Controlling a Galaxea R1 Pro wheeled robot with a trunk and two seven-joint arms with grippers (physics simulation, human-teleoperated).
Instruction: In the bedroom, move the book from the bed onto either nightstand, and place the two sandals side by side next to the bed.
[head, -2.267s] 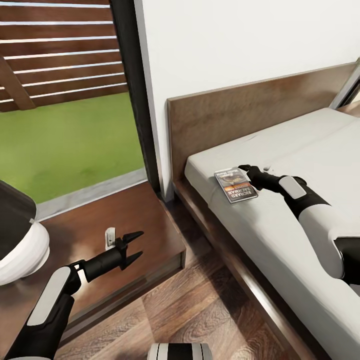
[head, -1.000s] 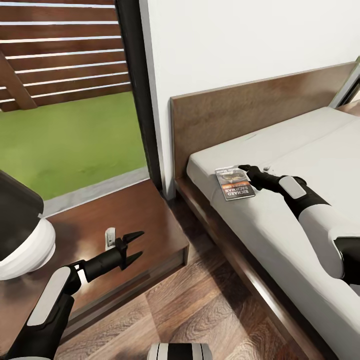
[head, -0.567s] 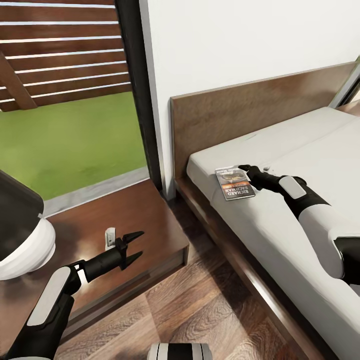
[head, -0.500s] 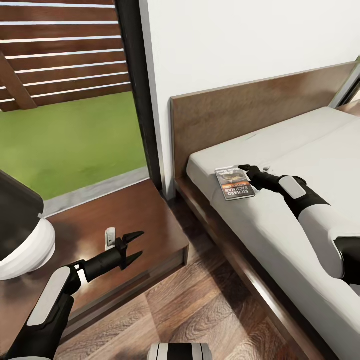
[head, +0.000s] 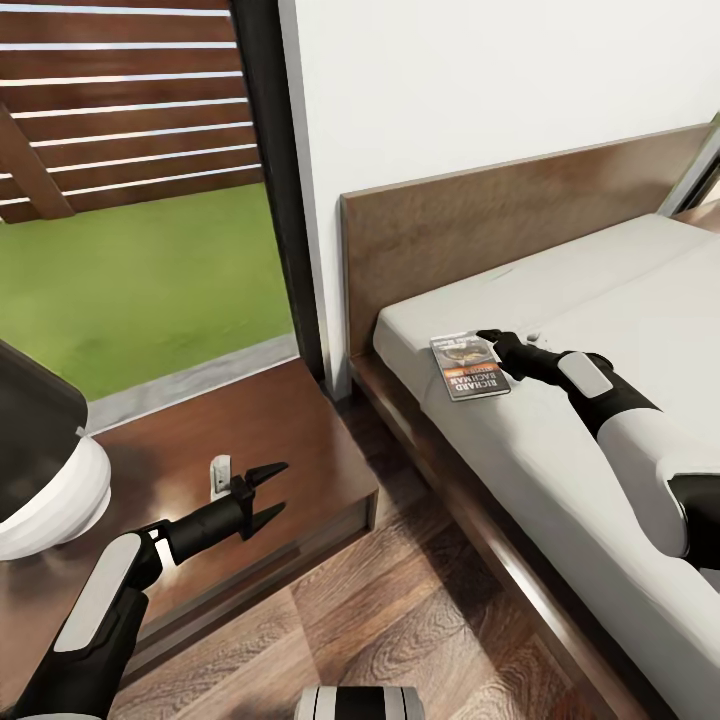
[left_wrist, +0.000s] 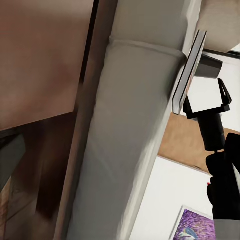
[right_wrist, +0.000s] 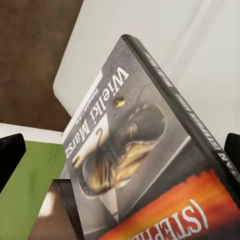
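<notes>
The book (head: 470, 367), with a dark cover and an orange band, lies on the off-white mattress of the bed (head: 560, 290), near its head corner. My right gripper (head: 492, 343) is at the book's far edge and open. In the right wrist view the book (right_wrist: 145, 165) sits between the two black fingertips (right_wrist: 10, 155). The left wrist view takes in the book (left_wrist: 187, 75) edge-on with the right gripper (left_wrist: 206, 102) beside it. My left gripper (head: 268, 490) hovers open over the nightstand (head: 270, 420), holding nothing. The two sandals are out of view.
A lamp with a white base (head: 45, 500) stands on the nightstand's left part, and a small white object (head: 220, 475) lies by my left fingers. The wooden headboard (head: 500, 215) backs the bed. A black-framed window (head: 275, 180) looks out onto grass. Plank floor (head: 400, 620) runs between nightstand and bed.
The camera has turned slightly since the earliest frame. Over the last second both arms and the book have stayed where they were.
</notes>
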